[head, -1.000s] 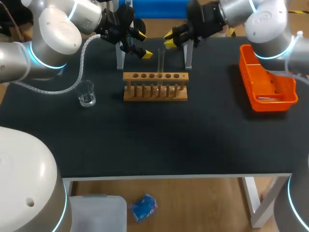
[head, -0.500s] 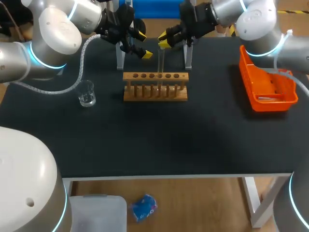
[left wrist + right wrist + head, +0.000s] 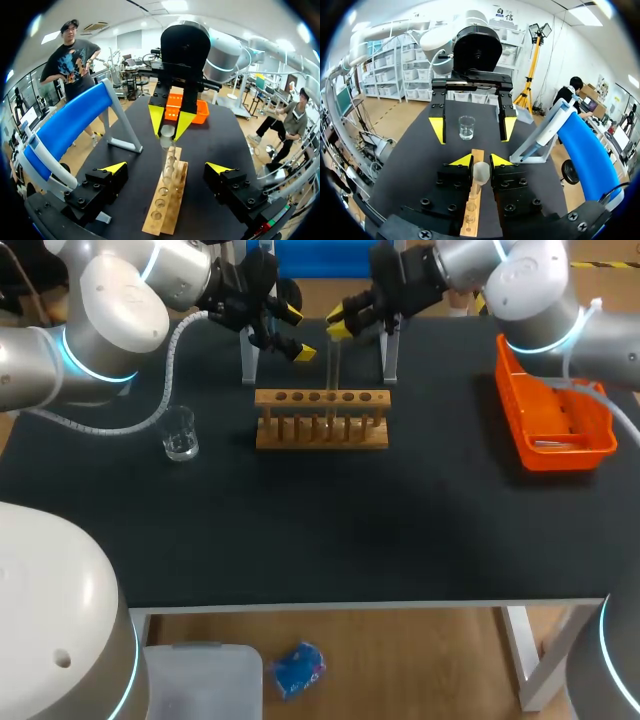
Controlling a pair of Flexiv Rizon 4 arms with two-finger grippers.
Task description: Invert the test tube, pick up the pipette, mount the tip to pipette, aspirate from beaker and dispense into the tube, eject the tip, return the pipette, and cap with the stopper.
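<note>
Black table (image 3: pixel 320 530), tan wooden rack (image 3: pixel 321 397), orange basket (image 3: pixel 512 400) (slotted sides), clear beaker (image 3: pixel 180 435), clear test tube (image 3: pixel 333 370)

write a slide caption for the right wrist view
Right claw grips the stopper at the mouth of the upright test tube in the wooden rack

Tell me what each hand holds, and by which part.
Right hand pinches the stopper at the test tube's upper end, above the wooden rack. Left hand is open, holding nothing.

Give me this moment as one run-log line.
right hand: shut on stopper at test tube top | test tube: upright in rack | left hand: open, facing test tube | beaker: left of rack
</note>
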